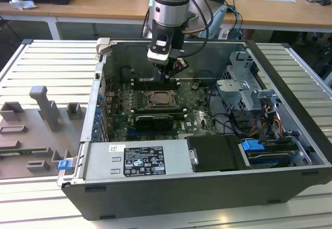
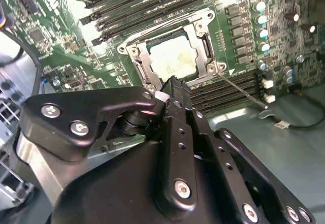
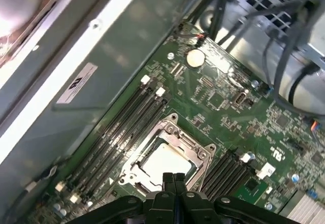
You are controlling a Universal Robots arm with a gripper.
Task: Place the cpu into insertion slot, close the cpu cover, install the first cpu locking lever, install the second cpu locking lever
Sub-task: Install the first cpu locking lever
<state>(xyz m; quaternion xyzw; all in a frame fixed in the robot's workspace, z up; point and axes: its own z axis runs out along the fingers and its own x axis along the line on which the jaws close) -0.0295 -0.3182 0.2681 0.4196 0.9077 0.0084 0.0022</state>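
In the exterior view the arm reached down into the open computer case, its jaws just above the insertion slot.

In the second wrist view the cpu sat in the slot with the cpu cover lying flat around it. The jaws were pressed together and empty, their tip near the cover's edge. A thin locking lever slanted out over the memory slots, seemingly unlatched.

In the first wrist view the closed jaws pointed at the cover framing the cpu.

The lever step seemed in hand. It would go best with the closed tip bearing on the lever's free end alone, pushing down and then sideways under its catch, clear of the chip's top.
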